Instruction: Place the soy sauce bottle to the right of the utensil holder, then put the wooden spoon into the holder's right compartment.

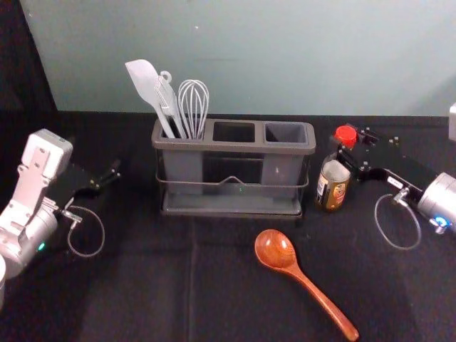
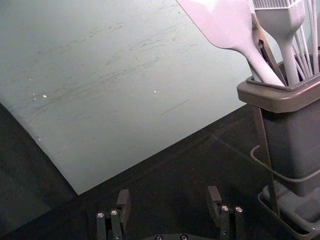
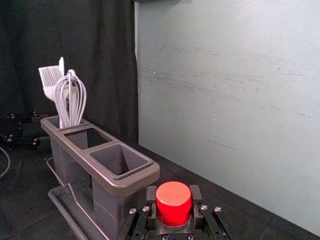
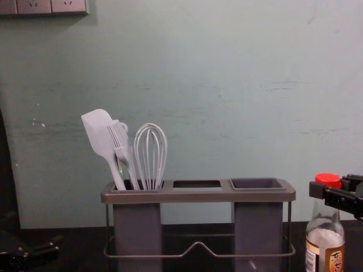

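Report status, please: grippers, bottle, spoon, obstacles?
Right gripper closed on bottle, right of holder. Left gripper open. Spoon on table in front of holder. Right compartment unobstructed.

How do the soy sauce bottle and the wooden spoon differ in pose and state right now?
The soy sauce bottle is upright; the wooden spoon lies flat. The right gripper has its fingers on either side of the bottle's red cap, while no gripper touches the spoon. The bottle is to the right of the utensil holder, the spoon in front of it. Both are outside the holder's compartments.

R gripper (image 1: pixel 347 152) clamped @R, L gripper (image 1: pixel 115 172) @L
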